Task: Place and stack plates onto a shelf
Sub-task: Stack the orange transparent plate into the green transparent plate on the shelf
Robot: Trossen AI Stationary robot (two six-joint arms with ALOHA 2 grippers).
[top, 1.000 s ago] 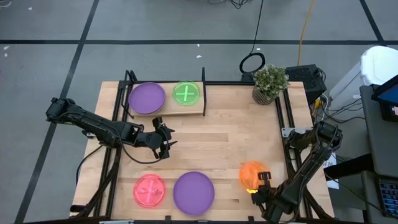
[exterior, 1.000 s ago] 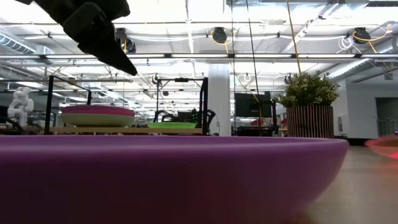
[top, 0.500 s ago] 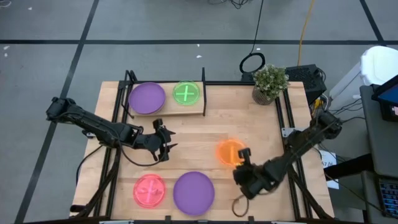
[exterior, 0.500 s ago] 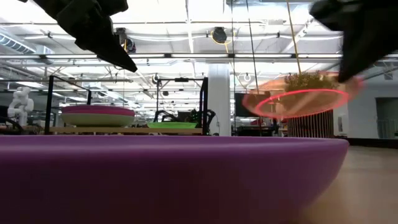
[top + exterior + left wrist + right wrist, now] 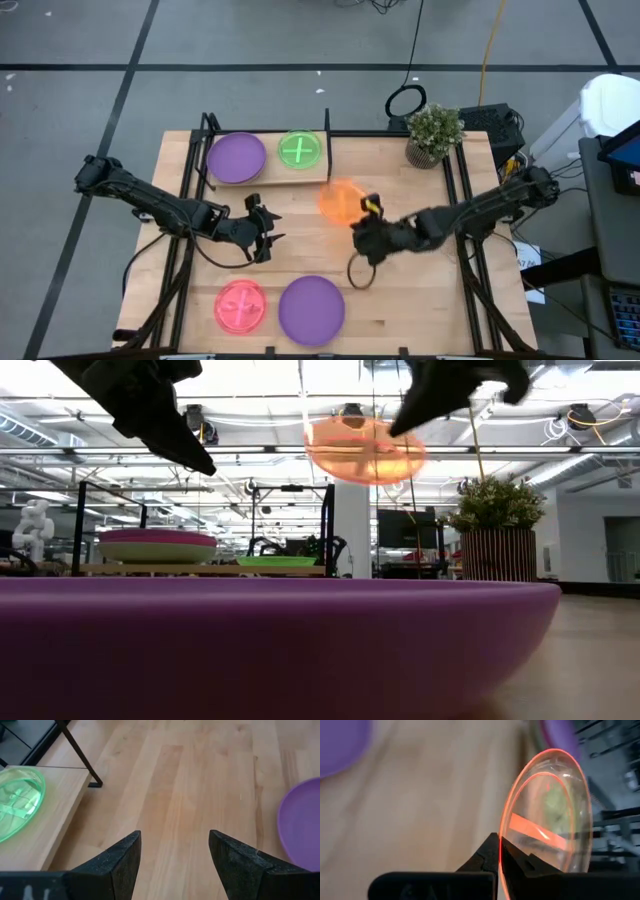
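A: Shelf at the table's far left corner, two plates on it: a purple plate on its left half, a green plate on its right half, side by side.

B: From the low camera the left one reads as a stack, a pale green band under a magenta rim. From overhead you only get the purple top.

A: And the orange plate is in the air, just off the shelf's right end. The right gripper is pinched tight on its rim.

B: The right wrist camera shows that best: dark fingers clamped on the edge, the plate nearly edge-on to the lens. The low view has it high up, tilted, above the level of the shelf plates.

A: The left gripper hangs over mid-table, left of centre, jaws spread wide with nothing between them.

B: Its wrist view confirms bare wood between the fingers, the green plate on the board at one side.

A: At the near edge, a pink plate and a big purple plate lie next to each other.

B: That big one fills the low camera's foreground.
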